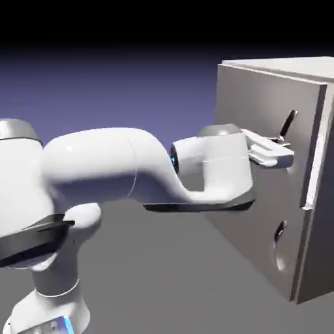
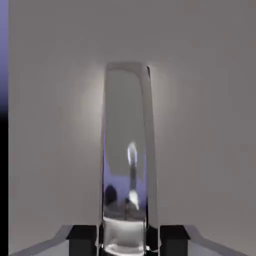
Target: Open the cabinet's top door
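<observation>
In the exterior view, the cabinet (image 1: 319, 261) is cut off at the right edge, and the arm (image 1: 98, 163) and its base (image 1: 52, 313) run out past the left and bottom edges. The forearm and wrist hide part of the cabinet's left front. The lower end of the top door's handle (image 1: 288, 124) is hidden by the gripper (image 2: 128, 241), whose fingertips are too small there to make out. In the hand view, the handle's near end and both fingertips (image 2: 82, 240) are cut off at the bottom, and the top door (image 2: 205, 125) runs past the right edge
</observation>
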`<state>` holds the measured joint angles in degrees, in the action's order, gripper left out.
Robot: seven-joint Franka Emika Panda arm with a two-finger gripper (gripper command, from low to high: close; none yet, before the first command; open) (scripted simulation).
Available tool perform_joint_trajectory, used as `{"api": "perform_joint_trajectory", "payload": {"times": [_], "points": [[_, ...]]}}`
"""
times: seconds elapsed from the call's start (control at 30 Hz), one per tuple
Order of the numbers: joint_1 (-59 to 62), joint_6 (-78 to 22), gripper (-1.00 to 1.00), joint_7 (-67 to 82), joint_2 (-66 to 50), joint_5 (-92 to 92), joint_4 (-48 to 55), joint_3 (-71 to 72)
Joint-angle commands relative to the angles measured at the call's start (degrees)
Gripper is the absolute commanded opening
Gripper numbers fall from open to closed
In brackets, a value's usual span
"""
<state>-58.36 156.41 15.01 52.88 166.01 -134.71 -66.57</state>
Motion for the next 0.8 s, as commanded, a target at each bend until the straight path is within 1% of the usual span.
{"api": "perform_joint_trajectory", "payload": {"times": [0.0,0.17,0.43,0.6,0.77], "points": [[2.1,-0.4,-1.0,-2.0,-1.4,0.3,-1.1,1.6],[12.5,-5.6,-1.0,-1.2,-1.6,-6.0,-9.4,10.3],[27.0,-16.2,-1.0,5.4,4.7,-22.6,-24.1,26.8],[32.0,-23.2,-1.0,9.5,10.1,-34.7,-31.4,37.1],[33.3,-30.3,-1.0,12.8,14.8,-47.2,-36.4,47.1]]}}
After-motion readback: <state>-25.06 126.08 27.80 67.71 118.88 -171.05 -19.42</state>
